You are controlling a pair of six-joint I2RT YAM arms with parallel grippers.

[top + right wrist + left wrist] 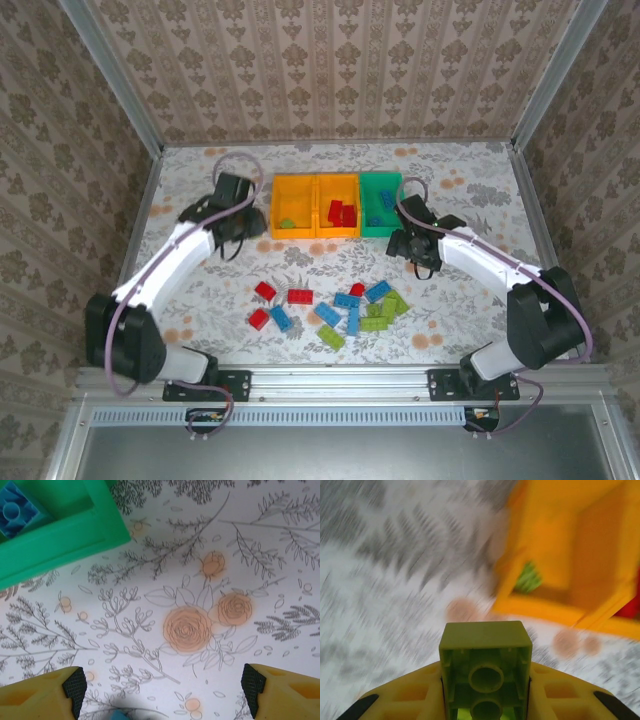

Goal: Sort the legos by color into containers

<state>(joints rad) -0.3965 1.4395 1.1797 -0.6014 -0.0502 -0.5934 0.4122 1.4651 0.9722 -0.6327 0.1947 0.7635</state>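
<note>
Lime plastic brick | hollow tubed underside | clamped between left jaws

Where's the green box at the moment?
Seen from above, the green bin sits at the right end of the row of three, beside the middle orange bin, just beyond the right gripper.

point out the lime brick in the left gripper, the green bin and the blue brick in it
lime brick (485,672): left wrist view, tube in its hollow underside
green bin (60,537): right wrist view, its wall
blue brick (17,512): right wrist view, its studded top
</note>
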